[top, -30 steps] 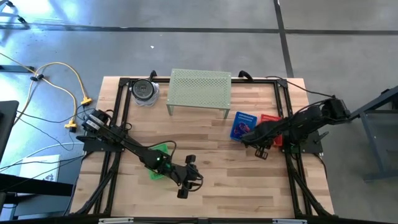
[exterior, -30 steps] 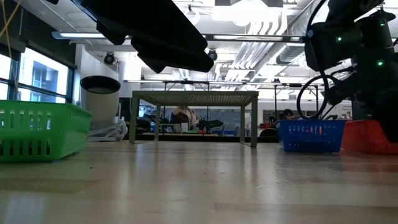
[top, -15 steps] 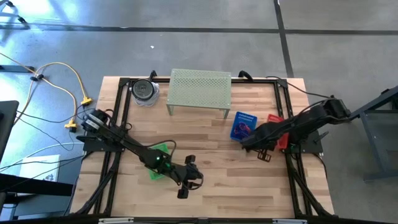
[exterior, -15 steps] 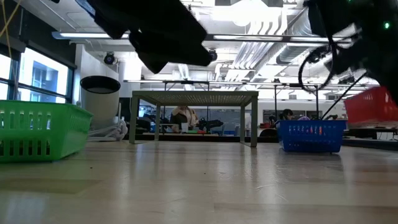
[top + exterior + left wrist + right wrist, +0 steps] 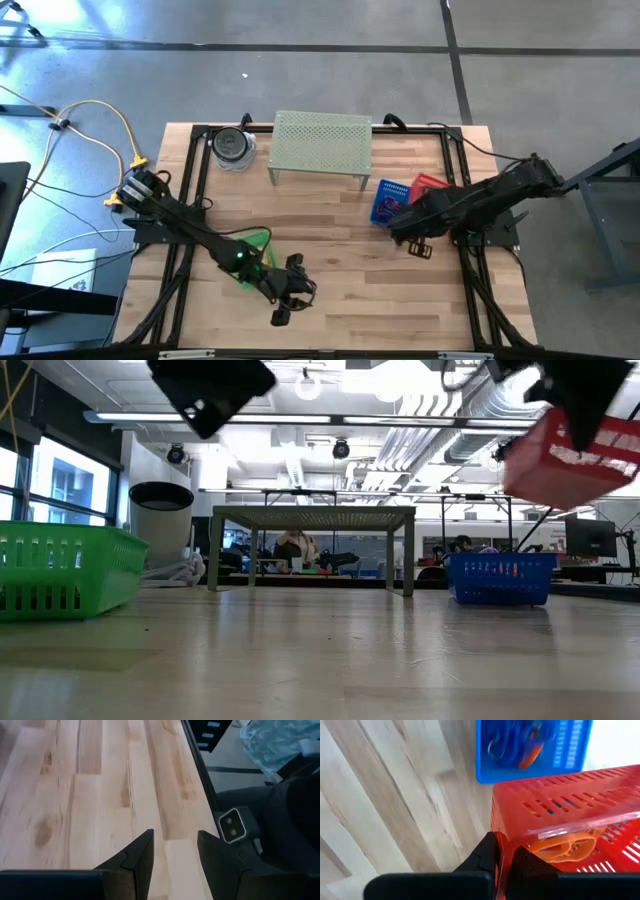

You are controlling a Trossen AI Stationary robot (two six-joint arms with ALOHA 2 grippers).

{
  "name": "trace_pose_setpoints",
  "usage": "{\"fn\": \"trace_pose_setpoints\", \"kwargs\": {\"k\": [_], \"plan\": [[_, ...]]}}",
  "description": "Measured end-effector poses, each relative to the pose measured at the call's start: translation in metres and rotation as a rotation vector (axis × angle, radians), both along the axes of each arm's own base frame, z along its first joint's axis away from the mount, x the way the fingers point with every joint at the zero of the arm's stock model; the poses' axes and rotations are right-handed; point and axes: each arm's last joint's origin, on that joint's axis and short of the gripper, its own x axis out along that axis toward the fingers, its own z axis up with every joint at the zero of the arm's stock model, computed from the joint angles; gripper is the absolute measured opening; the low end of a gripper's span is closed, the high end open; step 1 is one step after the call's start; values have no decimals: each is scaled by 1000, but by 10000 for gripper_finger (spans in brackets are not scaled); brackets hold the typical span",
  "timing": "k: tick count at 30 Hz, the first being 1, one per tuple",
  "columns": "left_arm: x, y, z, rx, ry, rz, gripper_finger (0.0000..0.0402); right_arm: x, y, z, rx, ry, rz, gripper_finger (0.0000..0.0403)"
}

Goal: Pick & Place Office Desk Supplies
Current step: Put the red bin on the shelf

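Office desk supplies here are small thin loops: an orange loop (image 5: 565, 846) sits inside the red slotted plastic basket (image 5: 570, 815), and blue loops (image 5: 512, 742) with an orange one lie in the blue slotted plastic basket (image 5: 532, 750) beside it. I'd guess they're featherlight and floppy, easy to spill, so grabbing the basket wall beats chasing single loops. My right claw (image 5: 502, 857) is pinching the red basket's thin wall, and in the low view that basket hangs tilted, clear of the bench (image 5: 330, 225). That wall looks thin and slick, so it could pivot in the grip.

My left claw (image 5: 175, 852) hovers half-spread over bare wood with nothing in it, near the green slotted plastic basket (image 5: 60, 570). Farther back stands the pale-green perforated metal shelf (image 5: 322, 140), then an open room with ceiling lights.
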Motion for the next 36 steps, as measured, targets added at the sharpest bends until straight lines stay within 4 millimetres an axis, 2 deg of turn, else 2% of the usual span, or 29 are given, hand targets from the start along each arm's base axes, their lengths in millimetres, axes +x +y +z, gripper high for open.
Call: {"fn": "trace_pose_setpoints", "kwargs": {"k": [3,8,14,20,24,28,31,36], "plan": [[-8,0,4,-19,43,13,147,7,-7,15,-16,-58,22,3],[-17,3,11,-15,83,21,147,31,-26,30,-52,-87,81,3],[-29,12,16,24,165,37,147,79,-71,38,-80,-67,142,3],[-33,19,14,70,213,56,147,117,-111,47,-99,-68,214,3],[-34,21,13,73,230,64,147,139,-134,44,-101,-70,231,3],[-34,21,13,60,237,73,147,152,-155,34,-72,-55,231,3],[-34,20,13,57,238,74,147,157,-170,21,-61,-21,226,3],[-35,19,13,56,240,68,147,160,-185,12,-38,-14,219,3]]}}
